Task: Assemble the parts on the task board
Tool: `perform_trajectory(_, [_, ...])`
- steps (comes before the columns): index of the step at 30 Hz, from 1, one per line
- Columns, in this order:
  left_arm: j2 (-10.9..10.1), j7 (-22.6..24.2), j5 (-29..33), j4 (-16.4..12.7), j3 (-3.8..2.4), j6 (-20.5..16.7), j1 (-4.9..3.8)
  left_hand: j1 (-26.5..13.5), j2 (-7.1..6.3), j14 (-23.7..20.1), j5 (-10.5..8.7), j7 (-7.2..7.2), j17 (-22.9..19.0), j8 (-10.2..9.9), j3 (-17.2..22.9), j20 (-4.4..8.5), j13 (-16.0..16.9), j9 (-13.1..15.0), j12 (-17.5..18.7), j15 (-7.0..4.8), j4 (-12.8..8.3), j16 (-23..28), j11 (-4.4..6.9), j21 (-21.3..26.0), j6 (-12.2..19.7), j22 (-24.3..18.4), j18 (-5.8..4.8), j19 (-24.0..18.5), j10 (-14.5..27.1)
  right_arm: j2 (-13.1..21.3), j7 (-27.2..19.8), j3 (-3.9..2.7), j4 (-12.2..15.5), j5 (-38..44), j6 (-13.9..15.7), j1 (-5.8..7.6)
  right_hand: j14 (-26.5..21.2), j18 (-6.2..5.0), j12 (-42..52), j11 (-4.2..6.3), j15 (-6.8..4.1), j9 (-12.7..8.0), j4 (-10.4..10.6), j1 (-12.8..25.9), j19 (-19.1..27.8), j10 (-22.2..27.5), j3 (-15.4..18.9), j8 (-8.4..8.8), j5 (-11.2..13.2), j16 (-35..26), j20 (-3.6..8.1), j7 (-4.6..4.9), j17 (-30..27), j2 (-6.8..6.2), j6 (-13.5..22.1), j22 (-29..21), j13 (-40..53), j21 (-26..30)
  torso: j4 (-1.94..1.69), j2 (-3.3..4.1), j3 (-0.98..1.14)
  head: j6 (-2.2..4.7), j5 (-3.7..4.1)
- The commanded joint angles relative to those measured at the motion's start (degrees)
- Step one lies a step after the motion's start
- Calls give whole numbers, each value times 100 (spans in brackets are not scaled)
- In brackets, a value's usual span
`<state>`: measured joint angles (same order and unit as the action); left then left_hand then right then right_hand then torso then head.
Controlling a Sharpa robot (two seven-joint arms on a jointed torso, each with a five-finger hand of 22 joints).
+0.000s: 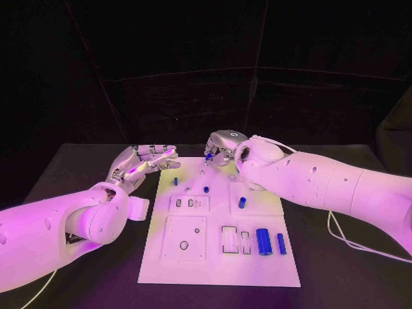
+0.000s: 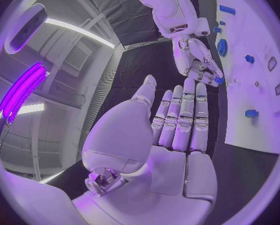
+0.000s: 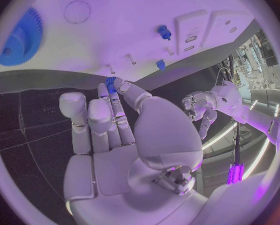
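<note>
— Right hand, what is it doing?

— Hovering over the far edge of the task board, with a small blue gear pinched between thumb and a fingertip; the right wrist view shows the same little toothed piece at the fingertips, close above the white plate.

— Which way does the piece face?

— Too small to tell for sure (it looks like a short toothed disc), so I can't give its axis.

— And the left hand?

— Off the board's far left corner, over the black table, fingers stretched out and side by side, holding nothing; its own wrist camera shows the palm flat and bare.

— Where are the other parts?

— On the near right of the board lie two blue cylinders, side by side, their long axes running from the near edge toward the far edge. A shorter blue peg stands upright in the middle right. Two small blue pegs stand nearer the far end, apart from each other. The right wrist view also shows a large blue gear lying flat on the board, well apart from the pinched one.

— Anything on the left half?

— A square white panel with round holes near, a smaller oblong one with slots behind it.
</note>
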<state>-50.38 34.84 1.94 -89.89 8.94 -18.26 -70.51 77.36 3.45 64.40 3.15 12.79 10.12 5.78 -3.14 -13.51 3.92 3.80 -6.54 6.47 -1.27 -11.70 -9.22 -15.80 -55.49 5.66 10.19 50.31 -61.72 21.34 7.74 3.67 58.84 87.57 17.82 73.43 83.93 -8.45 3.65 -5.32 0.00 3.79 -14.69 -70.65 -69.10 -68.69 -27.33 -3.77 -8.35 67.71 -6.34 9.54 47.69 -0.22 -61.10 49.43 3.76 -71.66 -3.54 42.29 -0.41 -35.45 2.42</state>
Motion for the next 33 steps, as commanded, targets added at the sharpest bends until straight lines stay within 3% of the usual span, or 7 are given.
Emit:
perform_trajectory(1, [6,36,-31,-12,-5,83,-16,-17,59,18,-15,29,8,-21,-8,-3,-6,-5,27,35,-24,20,-38,28,5,-5,39,41,-8,-50,27,-3,-53,9,-92,13,-10,63,-8,-11,31,-3,14,-5,44,47,-39,17,22,36,5,14,3,-61,32,9,-5,-25,-28,30,-5,6,2])
perform_trajectory(12, [48,19,-31,16,-5,106,-28,-11,65,19,-15,29,11,-24,-3,-3,-6,-5,31,35,-34,26,-38,31,5,-8,39,43,-8,-181,186,-3,-219,82,-248,11,-13,63,-9,-15,34,-3,32,8,50,61,-59,18,27,36,1,17,-6,-74,44,8,-6,-28,-28,25,-13,-30,-13])
perform_trajectory(23, [80,-4,-31,65,-6,133,-30,-11,66,19,-15,30,11,-25,-3,-3,-6,-5,33,35,-36,28,-38,32,5,-9,39,43,-8,-179,141,-2,-142,305,-586,11,-26,57,-13,-23,41,-4,48,16,76,108,-106,19,39,17,-6,20,-58,-134,76,-15,-9,-24,-16,30,-13,-47,-36])
perform_trajectory(33, [86,-53,-29,162,-6,172,-37,-19,92,19,-15,35,16,-36,6,-4,-7,-7,47,38,-44,45,-43,41,13,-17,38,47,-2,-196,98,-1,-176,352,-514,11,-40,51,-14,-28,45,-4,56,16,101,130,-127,17,48,-10,-9,24,-110,-152,85,-49,-10,-10,-21,30,-15,-64,-50])
